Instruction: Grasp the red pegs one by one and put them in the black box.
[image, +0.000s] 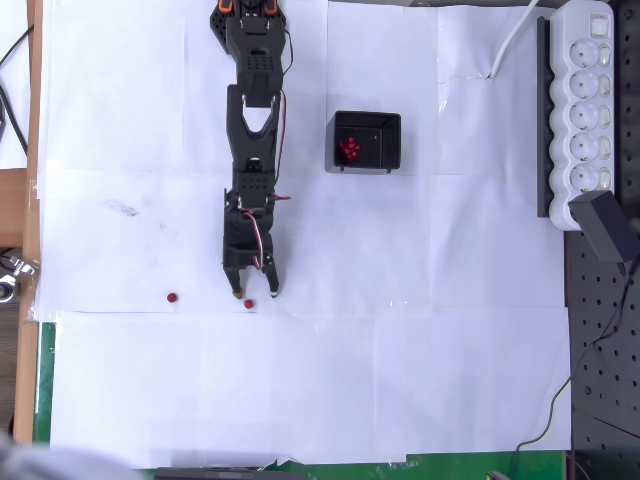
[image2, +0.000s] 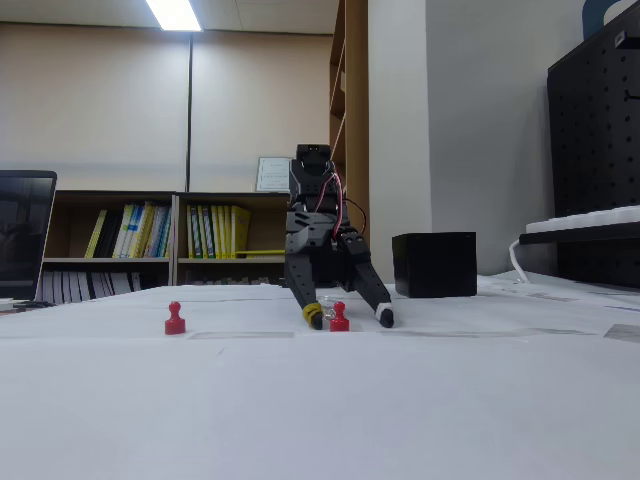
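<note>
Two red pegs stand on the white paper. One peg (image: 248, 303) (image2: 339, 318) sits just in front of my black gripper (image: 254, 294) (image2: 350, 318), between its spread fingertips. The other peg (image: 172, 298) (image2: 175, 319) stands apart to the left. My gripper is open and lowered to the table, holding nothing. The black box (image: 366, 141) (image2: 434, 264) sits behind and to the right of the arm, with several red pegs (image: 350, 149) clustered inside it in the overhead view.
A white power strip (image: 583, 110) and a black adapter (image: 608, 228) lie at the right edge. A black pegboard (image: 603, 350) borders the paper on the right. The table's left edge (image: 30, 200) is wooden. White paper (image: 300, 390) covers the table in front of the gripper.
</note>
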